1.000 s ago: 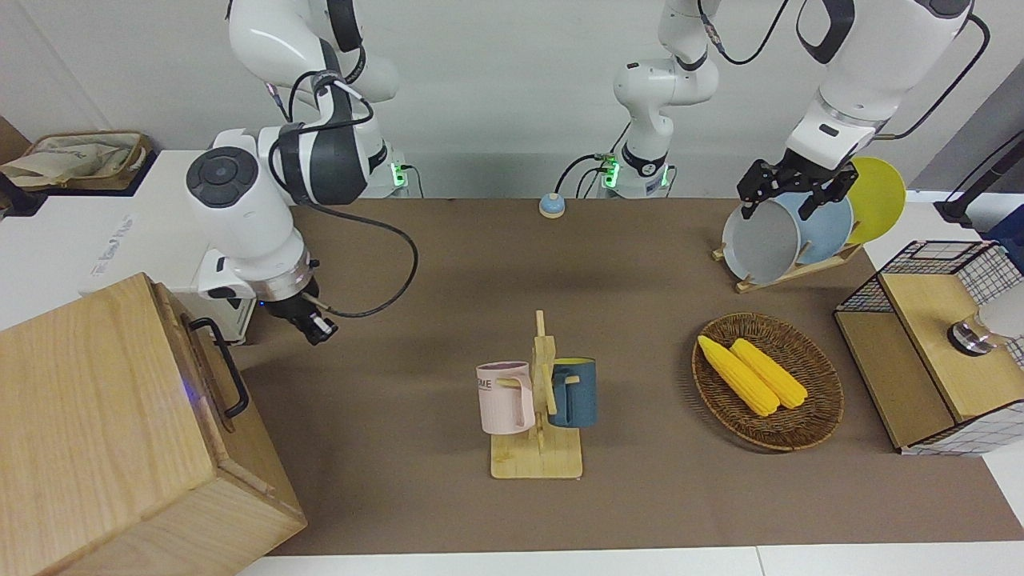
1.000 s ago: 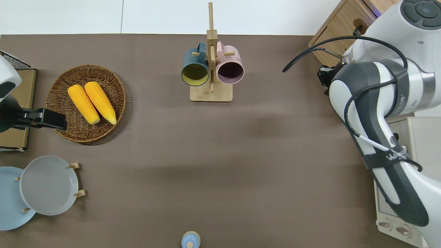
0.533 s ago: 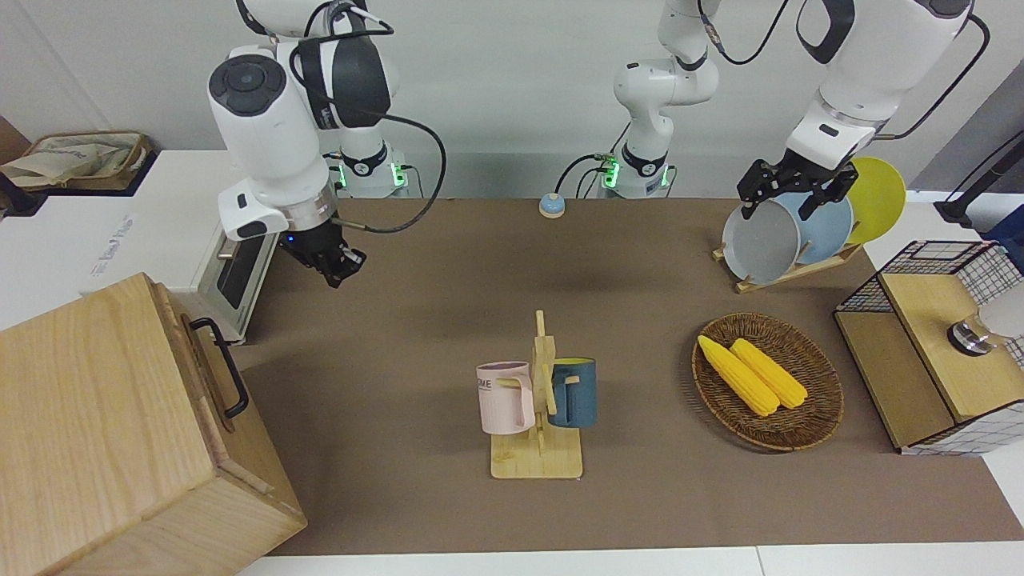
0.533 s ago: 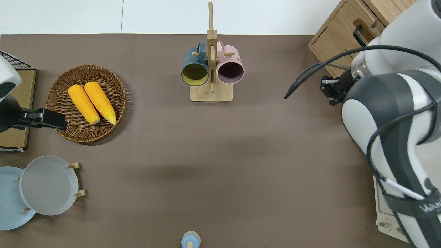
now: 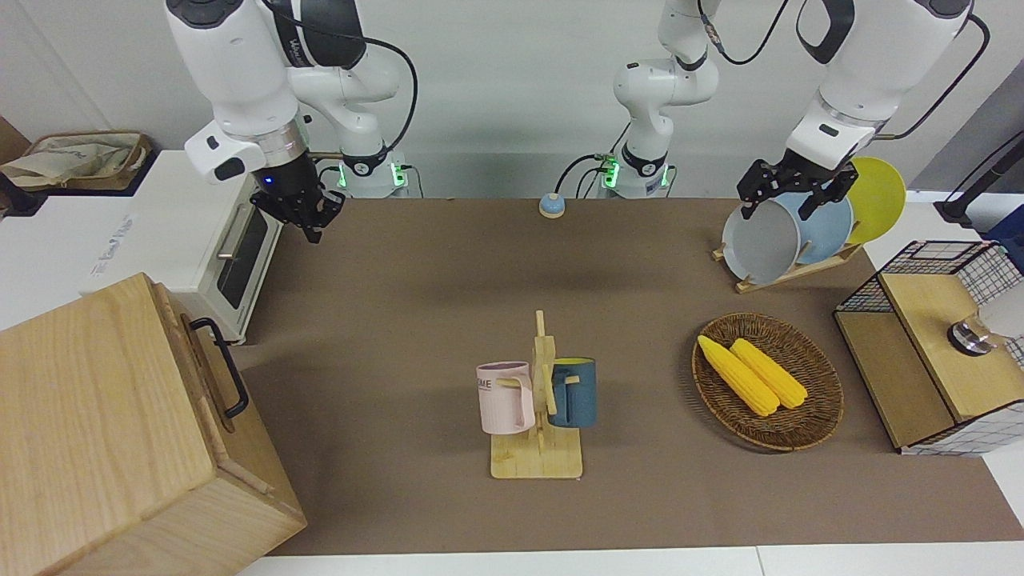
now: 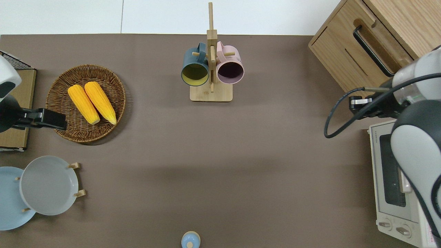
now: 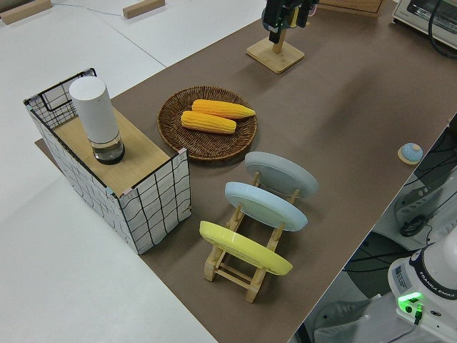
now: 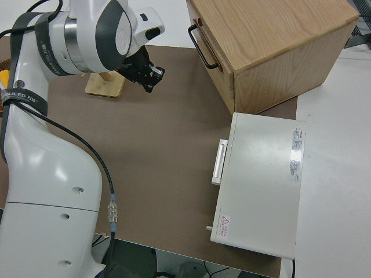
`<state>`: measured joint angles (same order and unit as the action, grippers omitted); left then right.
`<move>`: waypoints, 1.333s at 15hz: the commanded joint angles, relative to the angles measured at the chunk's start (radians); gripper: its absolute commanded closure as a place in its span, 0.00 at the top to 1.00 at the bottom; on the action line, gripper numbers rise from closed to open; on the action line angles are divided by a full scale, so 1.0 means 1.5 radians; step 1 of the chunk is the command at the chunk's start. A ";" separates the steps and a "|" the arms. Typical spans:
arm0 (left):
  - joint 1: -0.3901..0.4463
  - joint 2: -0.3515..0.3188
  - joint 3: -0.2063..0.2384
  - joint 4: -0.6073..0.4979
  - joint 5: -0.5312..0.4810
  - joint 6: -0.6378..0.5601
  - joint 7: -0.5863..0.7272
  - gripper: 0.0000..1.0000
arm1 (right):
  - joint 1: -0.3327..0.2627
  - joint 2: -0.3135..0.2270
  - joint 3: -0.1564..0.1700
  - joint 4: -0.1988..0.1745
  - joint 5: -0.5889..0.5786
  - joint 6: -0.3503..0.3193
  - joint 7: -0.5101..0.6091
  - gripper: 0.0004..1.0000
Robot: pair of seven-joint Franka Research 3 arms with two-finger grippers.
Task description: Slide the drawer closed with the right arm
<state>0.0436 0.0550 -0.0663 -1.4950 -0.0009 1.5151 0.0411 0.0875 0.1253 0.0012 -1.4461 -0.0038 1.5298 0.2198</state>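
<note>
1. Drawer (image 5: 210,376) sits at the top of the wooden cabinet (image 5: 104,432), at the right arm's end of the bench (image 5: 448,280), farther from the robots than the toaster oven (image 5: 200,248); its front looks about flush with the cabinet face, so it is probably shut or nearly so.
2. Right gripper (image 5: 308,214) hangs over bare bench beside the oven, well apart from the black handle (image 5: 224,376); whether its jaws are together or apart I cannot tell.
3. Any last push should go square onto the drawer front (beside the handle, not on it), straight along the slide, slowly.
4. Left arm is parked.
</note>
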 commanded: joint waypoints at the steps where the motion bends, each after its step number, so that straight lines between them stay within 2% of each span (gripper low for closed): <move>1: -0.005 -0.003 0.000 0.006 0.012 -0.012 -0.007 0.99 | -0.016 -0.050 -0.013 -0.093 0.021 0.050 -0.070 0.00; 2: -0.005 -0.003 0.000 0.006 0.012 -0.012 -0.007 0.99 | -0.026 -0.060 -0.013 -0.118 0.021 0.065 -0.076 0.00; 3: -0.005 -0.003 0.000 0.007 0.012 -0.012 -0.007 0.99 | -0.028 -0.070 -0.013 -0.139 0.020 0.083 -0.084 0.06; 4: -0.005 -0.003 0.000 0.006 0.012 -0.012 -0.007 0.99 | -0.027 -0.074 -0.013 -0.150 0.020 0.089 -0.087 0.16; 5: -0.005 -0.003 0.000 0.006 0.012 -0.012 -0.007 0.99 | -0.026 -0.075 -0.013 -0.152 0.018 0.088 -0.087 0.33; 6: -0.005 -0.003 0.000 0.006 0.012 -0.012 -0.007 0.99 | -0.023 -0.075 -0.013 -0.151 0.011 0.089 -0.087 0.57; 7: -0.005 -0.003 0.000 0.006 0.012 -0.012 -0.007 0.99 | -0.020 -0.076 -0.013 -0.150 0.010 0.089 -0.081 0.94; 8: -0.005 -0.003 0.000 0.007 0.012 -0.012 -0.007 0.99 | -0.017 -0.076 -0.013 -0.149 0.010 0.089 -0.080 0.98; 10: -0.005 -0.003 0.000 0.006 0.012 -0.012 -0.007 0.99 | -0.014 -0.075 -0.013 -0.143 0.008 0.087 -0.071 0.98; 14: -0.005 -0.003 0.000 0.007 0.012 -0.012 -0.007 0.99 | -0.003 -0.065 -0.013 -0.115 0.003 0.085 -0.030 0.98; 20: -0.005 -0.003 0.000 0.007 0.012 -0.012 -0.007 0.99 | -0.004 -0.065 -0.009 -0.108 -0.017 0.077 -0.034 0.99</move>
<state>0.0436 0.0550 -0.0663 -1.4950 -0.0009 1.5151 0.0411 0.0850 0.0355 -0.0206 -1.6154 -0.0138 1.6478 0.1551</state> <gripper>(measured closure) 0.004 0.013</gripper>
